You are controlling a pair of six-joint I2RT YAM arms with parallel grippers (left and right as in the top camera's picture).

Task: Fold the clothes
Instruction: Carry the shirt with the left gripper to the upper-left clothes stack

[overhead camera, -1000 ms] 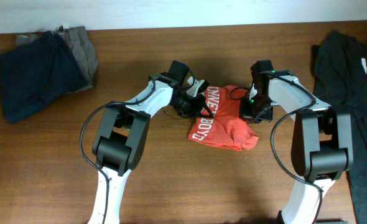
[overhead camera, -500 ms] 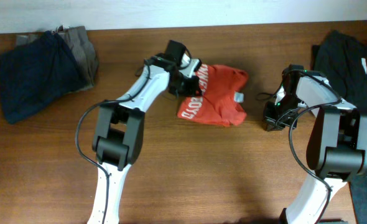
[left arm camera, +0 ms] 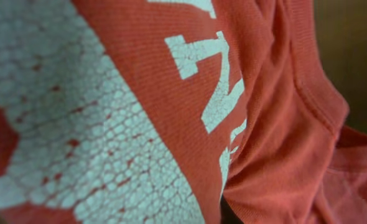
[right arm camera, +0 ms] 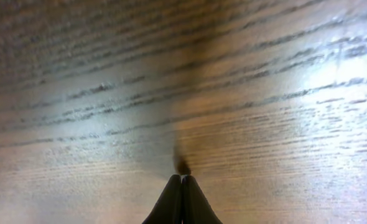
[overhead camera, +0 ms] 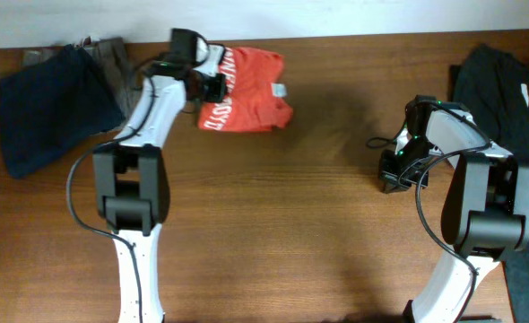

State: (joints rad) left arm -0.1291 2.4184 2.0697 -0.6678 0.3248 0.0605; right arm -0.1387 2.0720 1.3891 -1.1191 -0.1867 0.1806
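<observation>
Change: The orange T-shirt, which a second ago lay mid-tabletop between both arms, is now being carried, folded, over the far edge of the tabletop, toward its left corner. The left arm is carrying it there, and the right arm has pulled back to the right side.

Meaning for the task: Judging by its compact shape, this shirt looks finished and is being parked next to the other clothes. The heap at the right edge appears to be next.

T-shirt and left gripper: The left gripper is at the shirt's left edge, touching the cloth. Its wrist camera sees nothing but orange fabric and cracked white lettering.

Left gripper state: In the wrist view the fingers are hidden by cloth, but they still grip the shirt.

Right gripper state: The right gripper is closed tip to tip and holds nothing. It points at bare wood near the right edge, well apart from the shirt.

Neighbours: A navy garment and a grey garment lie in the far left corner, just beside the shirt. A black garment is draped along the right edge.
</observation>
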